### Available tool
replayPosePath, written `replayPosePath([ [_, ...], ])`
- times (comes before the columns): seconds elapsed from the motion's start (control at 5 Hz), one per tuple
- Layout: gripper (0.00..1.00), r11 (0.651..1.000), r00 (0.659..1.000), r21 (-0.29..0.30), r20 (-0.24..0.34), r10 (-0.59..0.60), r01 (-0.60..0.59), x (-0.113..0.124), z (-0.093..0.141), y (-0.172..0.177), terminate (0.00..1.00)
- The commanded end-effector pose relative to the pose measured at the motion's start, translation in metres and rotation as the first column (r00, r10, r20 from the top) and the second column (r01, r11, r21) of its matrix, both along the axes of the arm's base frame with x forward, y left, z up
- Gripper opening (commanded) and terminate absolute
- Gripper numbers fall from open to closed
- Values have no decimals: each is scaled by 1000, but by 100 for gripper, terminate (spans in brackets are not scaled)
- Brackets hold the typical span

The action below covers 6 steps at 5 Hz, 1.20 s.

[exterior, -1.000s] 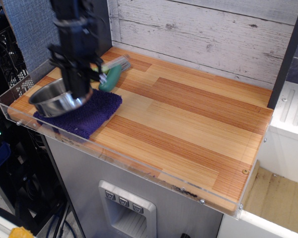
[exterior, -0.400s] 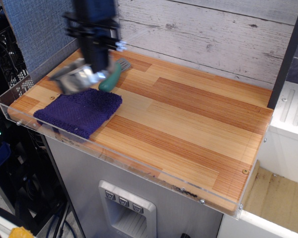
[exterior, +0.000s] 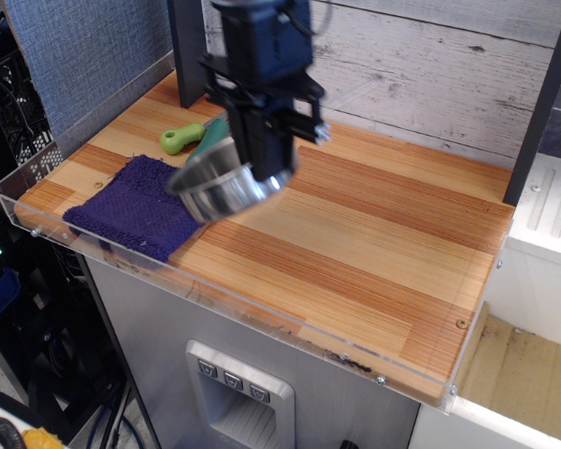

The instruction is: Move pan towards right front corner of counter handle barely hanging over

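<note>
The pan [exterior: 220, 185], pinched by the tool [exterior: 262, 168], has moved right over open counter [exterior: 374, 234].

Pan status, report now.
Gripper shut on pan, carried tilted above the counter. Right front corner not reached. Path ahead looks open.

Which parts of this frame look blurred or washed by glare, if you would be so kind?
In the observation.image view, the gripper and the tilted pan it carries are slightly motion-smeared; the counter, purple cloth and green utensil handle stay sharp. The pan's steel shows bright highlights; the clear acrylic rim shows only faint reflections. Lighting is even, shadows soft.
</note>
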<state>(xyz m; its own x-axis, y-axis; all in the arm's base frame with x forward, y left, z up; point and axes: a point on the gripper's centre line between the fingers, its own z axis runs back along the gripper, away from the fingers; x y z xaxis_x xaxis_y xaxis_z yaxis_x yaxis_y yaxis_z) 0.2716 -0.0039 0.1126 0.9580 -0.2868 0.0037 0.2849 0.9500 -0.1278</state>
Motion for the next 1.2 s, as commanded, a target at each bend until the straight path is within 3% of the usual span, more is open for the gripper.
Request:
replayPosePath([
  [0.0, 0, 1000, 998, 6, 58, -24, 24, -26, -10, -55, 0],
  [0.4, 0, 995, 991, 22, 87, -101, 99, -37, -50, -108, 0],
  [0.6, 0, 996, 991, 31, 106, -87, 85, -15, -57, -106, 0],
  [1.0, 0, 1000, 991, 2, 128, -23, 23, 32, -42, -87, 0],
])
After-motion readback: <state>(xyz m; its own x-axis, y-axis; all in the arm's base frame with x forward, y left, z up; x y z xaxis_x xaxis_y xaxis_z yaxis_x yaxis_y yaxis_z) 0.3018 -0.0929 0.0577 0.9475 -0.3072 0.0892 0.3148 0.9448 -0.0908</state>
